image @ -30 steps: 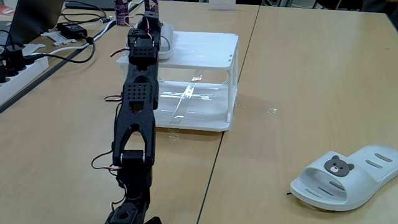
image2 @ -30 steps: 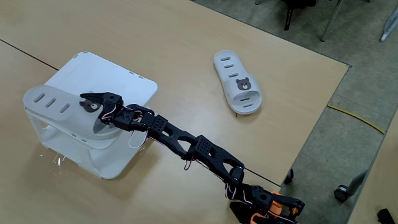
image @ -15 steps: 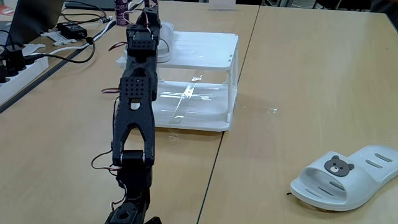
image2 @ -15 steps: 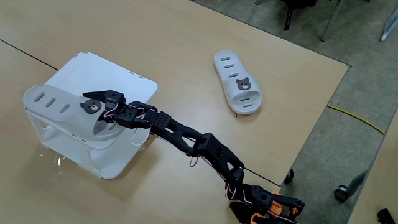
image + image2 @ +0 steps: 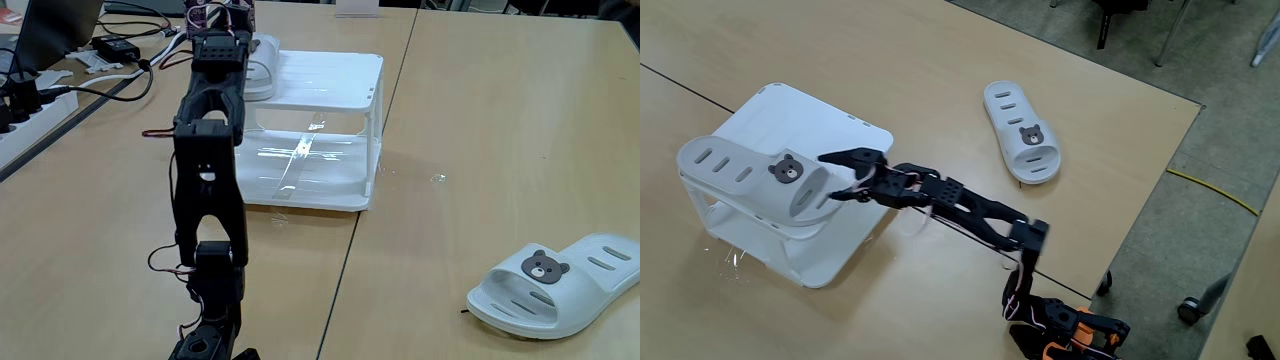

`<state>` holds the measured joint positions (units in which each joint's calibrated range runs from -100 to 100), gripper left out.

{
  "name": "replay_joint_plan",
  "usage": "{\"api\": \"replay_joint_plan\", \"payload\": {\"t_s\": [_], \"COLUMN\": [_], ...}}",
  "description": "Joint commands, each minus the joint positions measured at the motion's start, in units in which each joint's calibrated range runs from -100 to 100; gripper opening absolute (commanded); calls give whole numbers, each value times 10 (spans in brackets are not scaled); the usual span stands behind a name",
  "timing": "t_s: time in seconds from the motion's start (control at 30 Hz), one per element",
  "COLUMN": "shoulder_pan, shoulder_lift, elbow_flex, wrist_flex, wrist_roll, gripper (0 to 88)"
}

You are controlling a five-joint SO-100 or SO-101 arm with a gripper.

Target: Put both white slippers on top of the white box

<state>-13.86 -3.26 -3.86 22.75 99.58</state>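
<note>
One white slipper (image 5: 750, 178) lies on the top of the white box (image 5: 812, 118), along its front-left edge, with the bear face showing. In a fixed view that slipper (image 5: 264, 62) rests at the box top's (image 5: 330, 78) far left corner. My gripper (image 5: 832, 177) hovers just right of the slipper's open end. Its jaws are spread and nothing is between them. The arm (image 5: 207, 170) rises in front of the box. The second white slipper (image 5: 1022, 133) lies on the bare table, seen near the front right edge as (image 5: 560, 285).
A power strip (image 5: 30, 108), black cables (image 5: 120, 60) and an adapter crowd the table's left side. Bottles (image 5: 198, 15) stand behind the box. The table edge (image 5: 1160, 190) runs along the right, with floor beyond. Open tabletop lies between box and second slipper.
The gripper let go of the slipper on the box, opened and pulled back to the right. The arm's elbow lifted. The slipper stays on the box, its bear face now uncovered.
</note>
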Motion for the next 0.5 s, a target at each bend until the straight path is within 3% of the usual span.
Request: {"api": "replay_joint_plan", "payload": {"t_s": [0.0,0.1,0.13,0.2,0.37,0.47], "shoulder_pan": [6,6,8,23,51,46], "shoulder_lift": [-202,-284,-293,-293,-320,-368], "elbow_flex": [106,152,150,155,321,536], "wrist_flex": [-6,-7,-9,-95,-415,-640], "wrist_roll": [4,4,4,4,4,4], "gripper": [341,317,258,25,7,7]}}
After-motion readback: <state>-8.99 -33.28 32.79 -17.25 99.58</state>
